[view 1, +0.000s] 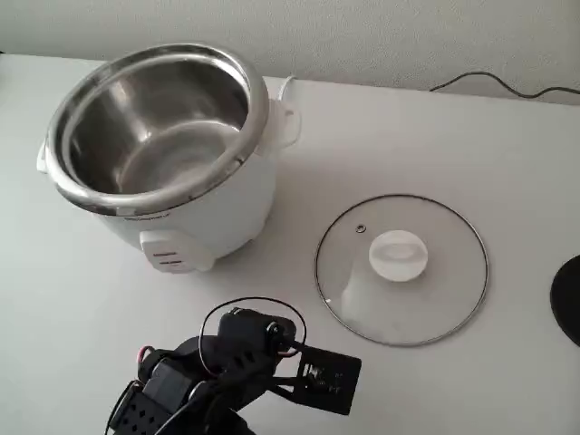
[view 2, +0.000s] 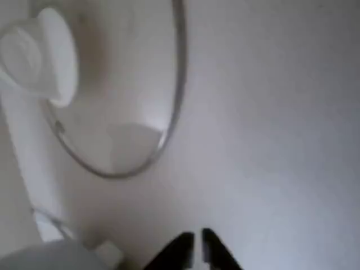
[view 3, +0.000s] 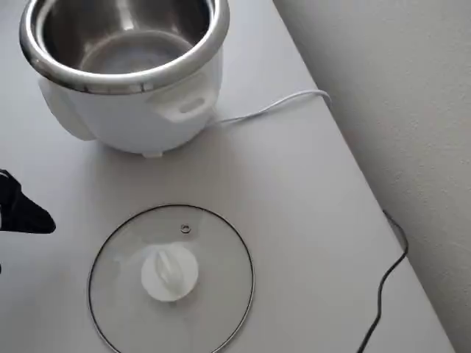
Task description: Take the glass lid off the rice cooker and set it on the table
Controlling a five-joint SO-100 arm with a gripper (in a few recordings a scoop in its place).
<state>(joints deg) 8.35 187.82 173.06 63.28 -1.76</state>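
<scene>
Basically done: glass lid (view 1: 401,269) lay flat on worktop (view 1: 507,163), off rice cooker (view 1: 172,145); end effector (view 2: 197,247) nearly closed, empty. Next: retract.

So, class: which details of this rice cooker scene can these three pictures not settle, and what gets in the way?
- Rice cooker switch panel lettering: too small in the fixed view.
- Glass lid: cut off by the top and left edges and blurred in the wrist view.
- Gripper: cut off by the bottom edge in the wrist view.
- Dark round thing: cut off by the right edge in the fixed view.
</scene>
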